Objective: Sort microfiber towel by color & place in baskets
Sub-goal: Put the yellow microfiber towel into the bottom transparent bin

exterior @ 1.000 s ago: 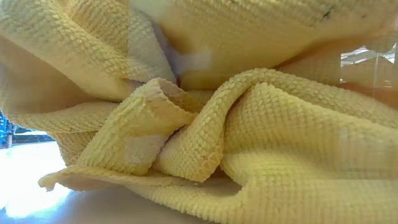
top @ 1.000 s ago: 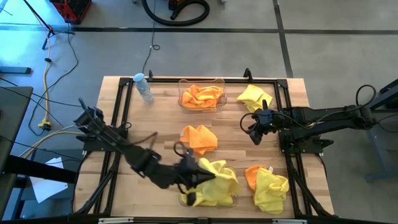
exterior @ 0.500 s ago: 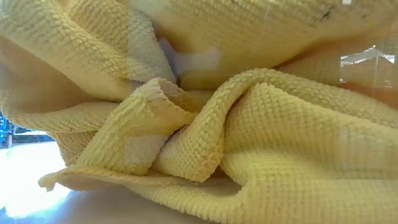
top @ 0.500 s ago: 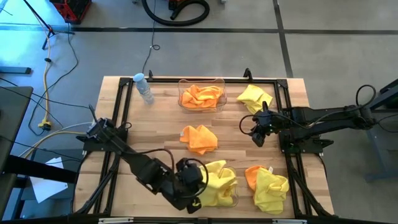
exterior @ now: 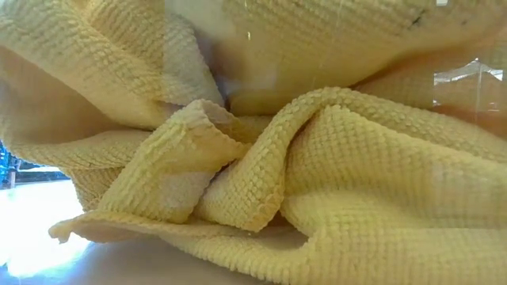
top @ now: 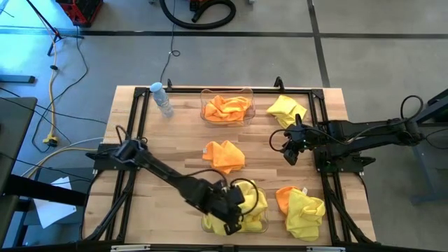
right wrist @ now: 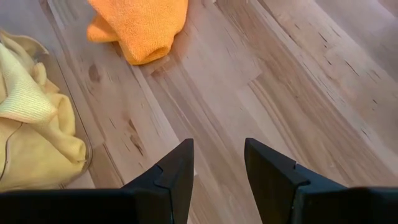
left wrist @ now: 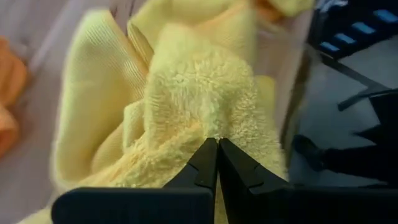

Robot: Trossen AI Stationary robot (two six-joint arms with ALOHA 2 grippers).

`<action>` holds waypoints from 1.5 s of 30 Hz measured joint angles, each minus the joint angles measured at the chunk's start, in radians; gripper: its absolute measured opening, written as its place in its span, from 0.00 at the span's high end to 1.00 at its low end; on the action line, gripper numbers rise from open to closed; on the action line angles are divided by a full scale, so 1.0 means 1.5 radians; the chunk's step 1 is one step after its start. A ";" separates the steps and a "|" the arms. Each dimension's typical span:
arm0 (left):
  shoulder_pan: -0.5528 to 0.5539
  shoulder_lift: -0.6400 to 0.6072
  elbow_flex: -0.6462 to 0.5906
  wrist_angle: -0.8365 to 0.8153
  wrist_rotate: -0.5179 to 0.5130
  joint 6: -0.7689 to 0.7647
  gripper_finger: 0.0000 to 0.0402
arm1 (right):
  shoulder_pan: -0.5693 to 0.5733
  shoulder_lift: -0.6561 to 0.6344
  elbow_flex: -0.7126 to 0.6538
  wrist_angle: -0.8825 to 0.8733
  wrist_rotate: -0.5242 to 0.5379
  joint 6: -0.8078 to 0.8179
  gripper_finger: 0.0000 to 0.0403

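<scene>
we see the left gripper (top: 234, 211) over the clear plastic basket (top: 260, 227) at the table's near edge, fingers pinched together above the yellow microfiber towel (left wrist: 186, 106) heaped inside; the right gripper (right wrist: 217, 158) hovers parted over bare wood.

left gripper (top: 234, 213) coming down, fingers (left wrist: 205, 163) pressed together | right gripper (top: 288, 155) hovering, fingers (right wrist: 174, 168) apart

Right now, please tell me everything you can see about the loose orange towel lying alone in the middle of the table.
The orange microfiber towel is crumpled into a soft, folded heap with a fine looped texture. It lies on the bare wooden table, between the basket of orange towels and the basket of yellow towels, inside neither. Nothing touches it; both grippers are away from it.
</scene>
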 joint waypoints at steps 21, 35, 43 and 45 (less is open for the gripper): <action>0.054 0.133 0.002 0.073 0.148 -0.141 0.79 | 0.000 0.000 0.000 0.001 0.009 -0.005 0.66; 0.049 0.126 0.104 0.066 0.137 -0.222 0.78 | 0.000 0.000 0.000 0.000 0.009 -0.018 0.66; 0.030 0.125 0.191 -0.054 0.061 -0.256 0.82 | 0.000 0.000 0.000 0.001 0.009 -0.025 0.66; 0.024 0.125 0.201 -0.082 0.058 -0.285 0.83 | 0.000 0.000 0.000 0.002 0.009 -0.028 0.66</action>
